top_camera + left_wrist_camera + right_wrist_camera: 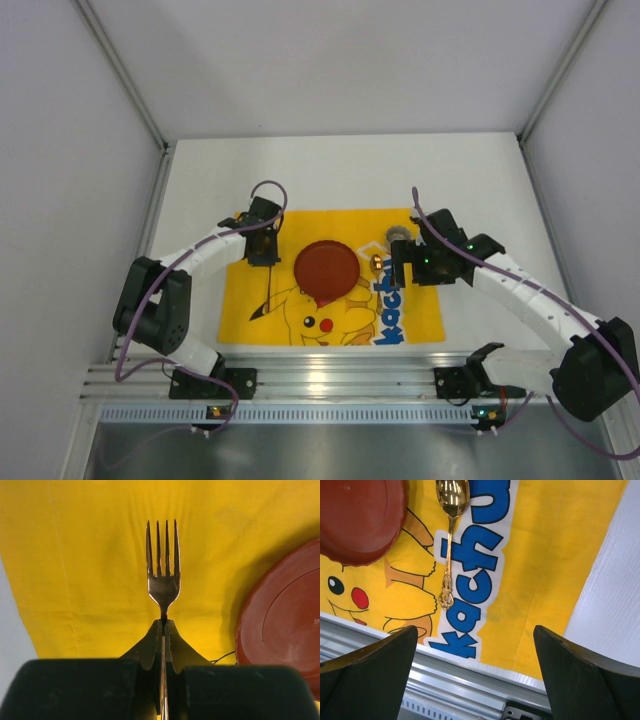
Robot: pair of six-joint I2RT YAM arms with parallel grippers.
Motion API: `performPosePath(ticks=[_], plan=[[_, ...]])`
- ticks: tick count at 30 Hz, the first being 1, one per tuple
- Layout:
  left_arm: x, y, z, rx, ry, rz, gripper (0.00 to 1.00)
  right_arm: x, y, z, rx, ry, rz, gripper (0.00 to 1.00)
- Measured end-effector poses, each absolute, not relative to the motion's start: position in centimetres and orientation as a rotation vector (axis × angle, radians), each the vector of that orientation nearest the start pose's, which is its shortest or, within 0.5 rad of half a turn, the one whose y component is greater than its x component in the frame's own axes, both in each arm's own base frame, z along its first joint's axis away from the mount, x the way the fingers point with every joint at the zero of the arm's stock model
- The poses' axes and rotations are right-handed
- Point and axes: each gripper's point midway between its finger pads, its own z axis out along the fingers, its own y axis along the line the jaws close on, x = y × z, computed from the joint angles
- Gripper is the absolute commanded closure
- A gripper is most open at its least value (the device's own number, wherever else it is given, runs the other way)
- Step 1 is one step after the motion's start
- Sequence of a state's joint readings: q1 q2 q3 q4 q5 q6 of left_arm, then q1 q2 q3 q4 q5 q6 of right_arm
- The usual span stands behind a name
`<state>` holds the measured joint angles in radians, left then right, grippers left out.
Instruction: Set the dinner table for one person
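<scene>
White table [330, 170] fills the bay, rail [330, 375] at near edge. Yellow mat [425, 310] sits by the rail, with bare strips L & R and most room behind. Red plate [326, 268] mid-mat. L gripper [163, 630] clamped on fork [163, 575] neck, tines over open cloth left of plate. R gripper [475, 630] spread wide, holding nothing. Gold spoon [449, 540] lies right of plate.
</scene>
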<state>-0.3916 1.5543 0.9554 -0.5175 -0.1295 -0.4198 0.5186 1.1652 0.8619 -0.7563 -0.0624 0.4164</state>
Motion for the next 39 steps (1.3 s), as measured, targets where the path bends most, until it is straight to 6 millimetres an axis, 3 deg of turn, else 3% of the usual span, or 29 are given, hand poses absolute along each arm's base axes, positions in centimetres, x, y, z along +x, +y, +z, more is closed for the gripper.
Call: performPosePath(ticks=[1,2,5,6,10,15,16,17,22,26,28,30,32,37,39], plan=[[30.4,-12.1,4.6,-0.071,2.675,-0.081,0.93,20.8,15.1,10.6,-0.163,2.678,0.393,0.00],[30.3,-12.1,4.5,-0.068,2.677,-0.076,0.84,20.8,15.1,10.7,-0.168,2.675,0.397,0.00],[30.3,-11.8,4.4,-0.069,2.676,-0.059,0.75,20.7,15.1,10.7,-0.181,2.675,0.401,0.00],[30.3,-11.8,4.4,-0.069,2.674,-0.054,0.65,20.7,15.1,10.7,-0.185,2.676,0.402,0.00],[30.4,-11.5,4.4,-0.064,2.669,-0.032,0.45,20.4,15.1,10.9,-0.199,2.675,0.411,0.00],[30.9,-11.2,5.2,-0.067,2.653,-0.003,0.31,19.8,15.3,11.9,-0.213,2.651,0.448,0.00],[31.2,-11.0,5.6,-0.064,2.645,0.017,0.14,19.6,15.3,12.1,-0.224,2.647,0.448,0.00],[31.6,-10.8,6.1,-0.054,2.629,0.036,0.09,19.4,15.4,12.4,-0.237,2.646,0.447,0.00],[34.1,-8.9,10.1,-0.091,2.515,0.123,0.03,20.6,15.2,16.0,-0.237,2.554,0.407,0.00],[36.2,-3.9,12.7,-0.254,2.405,0.227,0.03,21.9,15.4,20.0,-0.183,2.420,0.443,0.00],[36.8,-1.4,12.9,-0.319,2.352,0.262,0.04,21.7,15.5,21.2,-0.165,2.371,0.484,0.00],[36.7,1.0,12.0,-0.364,2.290,0.285,0.05,21.5,15.8,22.4,-0.159,2.291,0.551,0.00],[35.7,2.2,9.9,-0.352,2.240,0.290,0.06,20.6,15.8,23.5,-0.166,2.205,0.614,0.00],[32.2,2.2,3.9,-0.229,2.192,0.261,0.01,19.6,14.3,26.9,-0.124,2.013,0.643,0.00],[32.2,2.3,3.1,-0.213,2.171,0.262,0.01,19.5,13.5,28.3,-0.100,1.945,0.637,0.00]])
